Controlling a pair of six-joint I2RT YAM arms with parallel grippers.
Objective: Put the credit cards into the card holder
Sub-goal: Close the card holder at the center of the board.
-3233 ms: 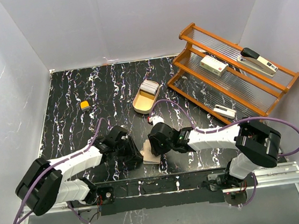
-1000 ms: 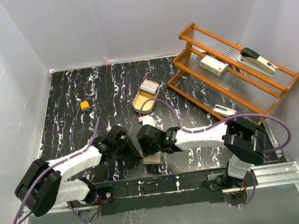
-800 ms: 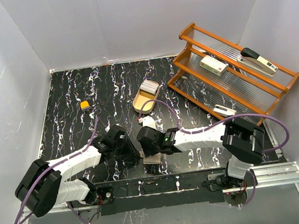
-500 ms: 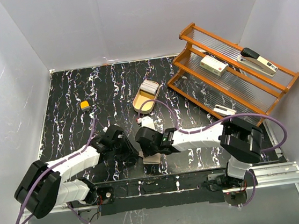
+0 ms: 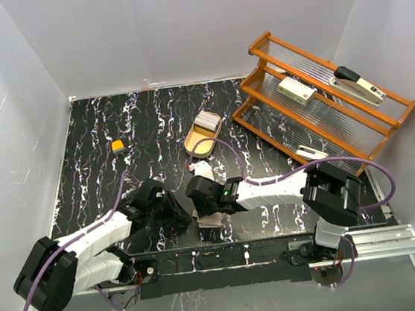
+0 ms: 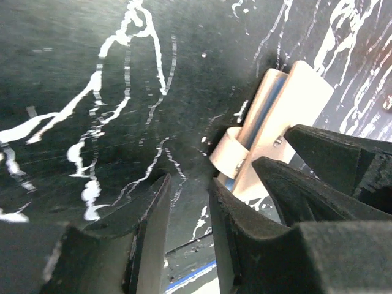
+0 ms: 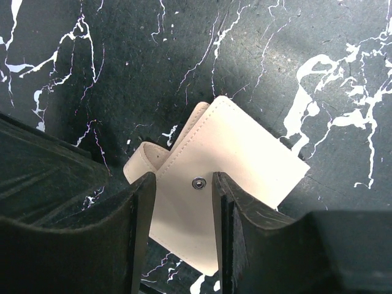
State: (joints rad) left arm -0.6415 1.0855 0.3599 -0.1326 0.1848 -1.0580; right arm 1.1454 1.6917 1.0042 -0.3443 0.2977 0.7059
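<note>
Now left claw [image 6: 188,205] pulled back, narrow, empty; right claw [image 7: 182,190] narrow over card holder [image 7: 245,162].

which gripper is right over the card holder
The right gripper: its wrist view looks straight down on the tan card holder. The left gripper sits beside the holder, over the black marbled tabletop.

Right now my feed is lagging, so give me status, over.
Left end effector open, empty, beside holder. Right end effector open above it. Holder folded, cards in tray.
</note>
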